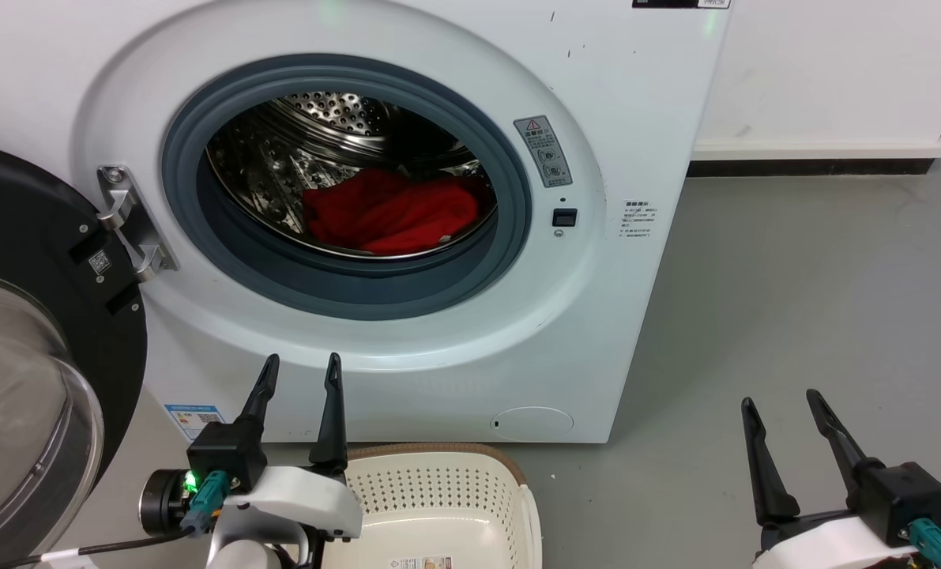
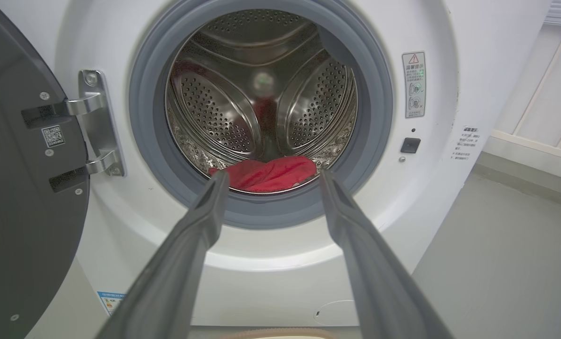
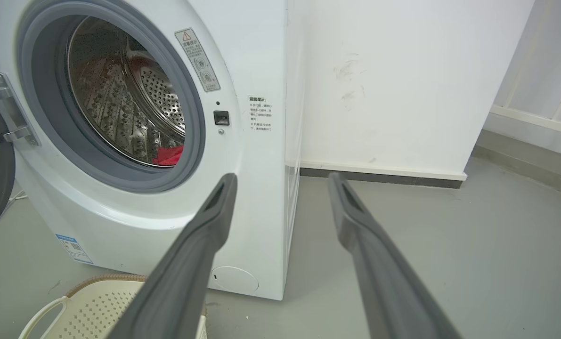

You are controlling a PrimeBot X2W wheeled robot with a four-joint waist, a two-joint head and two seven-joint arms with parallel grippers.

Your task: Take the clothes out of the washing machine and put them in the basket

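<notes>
Bright red fabric clothes (image 1: pixel 391 212) lie at six o'clock in the drum of the white front-loading washing machine (image 1: pixel 438 379), not yet grasped; left tool (image 1: pixel 303 362) and right tool (image 1: pixel 781 399) gape empty, so reaching inside seems next.

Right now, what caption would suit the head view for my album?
Door open, red clothes in the washer, basket in front; left tool and right tool open, empty.

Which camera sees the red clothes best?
The head view: it looks down into the drum, showing most of the clothes. The left wrist view catches a low strip; the right wrist view, a small corner.
</notes>
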